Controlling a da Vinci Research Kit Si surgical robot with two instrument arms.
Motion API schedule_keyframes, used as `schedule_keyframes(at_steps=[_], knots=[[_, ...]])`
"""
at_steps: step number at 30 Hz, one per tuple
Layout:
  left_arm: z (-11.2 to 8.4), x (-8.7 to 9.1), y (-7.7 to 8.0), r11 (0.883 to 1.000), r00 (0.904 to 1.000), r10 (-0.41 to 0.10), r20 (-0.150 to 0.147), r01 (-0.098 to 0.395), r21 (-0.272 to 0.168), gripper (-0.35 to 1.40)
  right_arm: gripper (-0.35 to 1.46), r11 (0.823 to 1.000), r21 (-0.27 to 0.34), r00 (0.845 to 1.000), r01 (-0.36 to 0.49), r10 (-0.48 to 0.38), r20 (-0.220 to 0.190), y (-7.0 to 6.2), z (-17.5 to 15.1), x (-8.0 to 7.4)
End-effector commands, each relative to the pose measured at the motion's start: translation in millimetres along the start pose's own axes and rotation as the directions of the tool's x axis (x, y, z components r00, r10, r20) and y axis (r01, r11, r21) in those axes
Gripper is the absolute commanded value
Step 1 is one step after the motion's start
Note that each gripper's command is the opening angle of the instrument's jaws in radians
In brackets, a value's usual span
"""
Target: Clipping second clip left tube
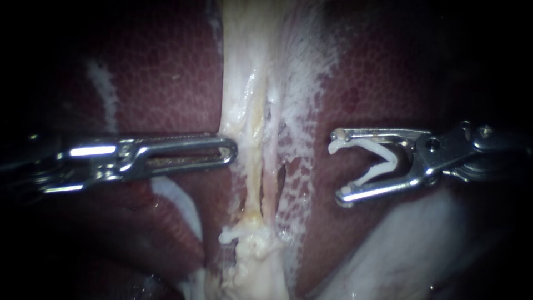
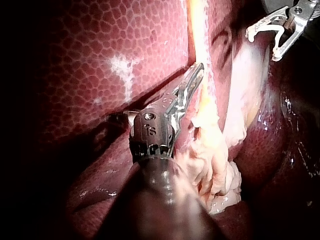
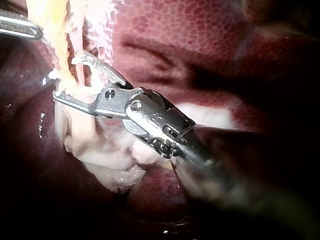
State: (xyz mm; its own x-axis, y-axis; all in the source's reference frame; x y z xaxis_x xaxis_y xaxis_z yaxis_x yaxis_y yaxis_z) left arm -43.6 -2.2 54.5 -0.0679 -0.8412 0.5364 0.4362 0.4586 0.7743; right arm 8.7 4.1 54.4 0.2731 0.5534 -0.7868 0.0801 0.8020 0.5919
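Note:
A pale strand of tissue runs down the middle of the liver [image 1: 155,83]. Within it lie a yellowish left tube [image 1: 252,166] and a paler right tube [image 1: 270,183]. My left instrument [image 1: 230,150] comes in level, jaws shut, its tip against the strand's left edge beside the left tube [image 2: 202,75]. My right instrument [image 1: 338,166] stands to the right of the strand, clear of it. Its jaws are spread wide and carry an open white clip [image 1: 373,173] facing the tubes. In the right wrist view those jaws [image 3: 65,75] sit close in front of the yellow tube [image 3: 55,20].
A ragged lump of pale tissue [image 1: 255,261] hangs at the strand's lower end. White filmy tissue [image 1: 302,83] spreads over the liver right of the tubes. A smooth pale surface [image 1: 411,244] lies under my right instrument. Dark liver surrounds everything.

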Motion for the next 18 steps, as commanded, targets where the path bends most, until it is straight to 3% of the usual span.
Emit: schedule_keyframes(at_steps=[1,4,10,18], knots=[[-0.1,0.0,0.0,1.000,1.0000,0.000,0.000,0.000,0.000,-0.35,0.60,1.000,-0.001,1.000,0.000,0.000,0.000,0.0,0.0,0.0],[-0.3,0.0,-0.1,1.000,1.0000,0.000,0.000,0.000,0.001,-0.35,0.60,1.000,-0.002,1.000,-0.011,0.011,-0.001,0.0,0.3,-0.1],[-0.7,-0.8,-0.6,1.000,1.0000,-0.004,-0.002,0.004,0.003,-0.35,0.59,0.992,-0.001,0.992,-0.122,0.122,-0.003,-0.4,1.8,-1.9],[-2.5,-3.6,-1.1,1.000,0.9998,-0.020,-0.005,0.020,0.016,-0.35,0.58,0.984,0.035,0.985,-0.172,0.171,0.029,-0.3,7.7,-6.3]])
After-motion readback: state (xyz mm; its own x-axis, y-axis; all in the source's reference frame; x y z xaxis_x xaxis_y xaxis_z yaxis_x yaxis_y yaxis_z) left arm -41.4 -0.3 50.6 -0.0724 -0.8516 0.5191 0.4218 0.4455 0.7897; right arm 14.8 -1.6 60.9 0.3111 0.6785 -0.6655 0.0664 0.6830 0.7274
